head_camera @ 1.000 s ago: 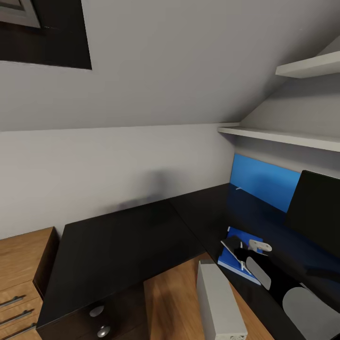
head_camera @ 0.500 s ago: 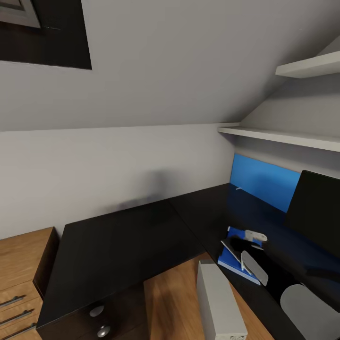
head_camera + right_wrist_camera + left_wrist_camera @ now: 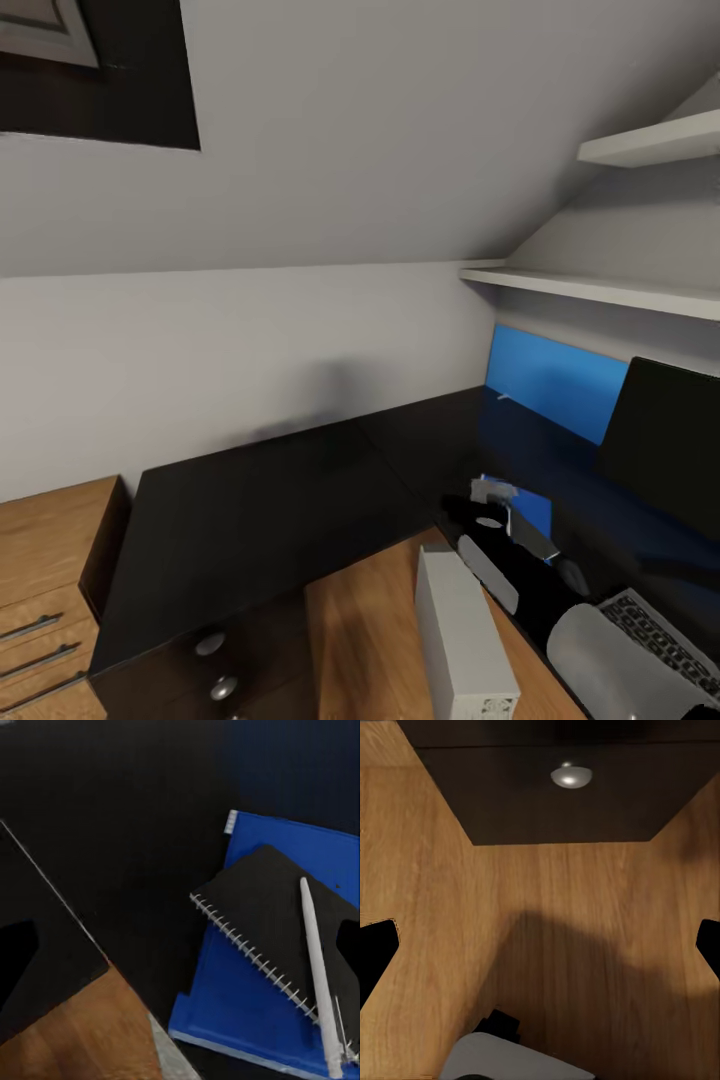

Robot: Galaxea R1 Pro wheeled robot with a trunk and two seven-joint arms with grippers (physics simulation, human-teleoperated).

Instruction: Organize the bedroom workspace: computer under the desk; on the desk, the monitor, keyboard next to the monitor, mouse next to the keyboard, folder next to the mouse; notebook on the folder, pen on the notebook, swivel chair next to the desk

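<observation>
On the right-hand wing of the glossy black L-shaped surface, near its front edge: blue folder, lying flat, with spiral-bound dark notebook skewed on top and silvery-white pen resting along the notebook's cover. Above that stack, right gripper, fingers spread wide apart, pinching nothing, clear of the pen.

Further right and far, against the wall: black monitor, upright, beside a long bright blue panel. At the near right corner, keyboard, partly hidden behind the right arm. On the wood floor, grey computer tower, upright, just beside the surface's inner edge rather than beneath it.

Left gripper low over the floor, fingers likewise spread and empty, facing a black drawer front with a round silver knob.

To the near left, light wooden drawer unit with bar handles, touching the end of the surface. High on the right wall, two white shelves; at upper left, a skylight in the sloped ceiling.
</observation>
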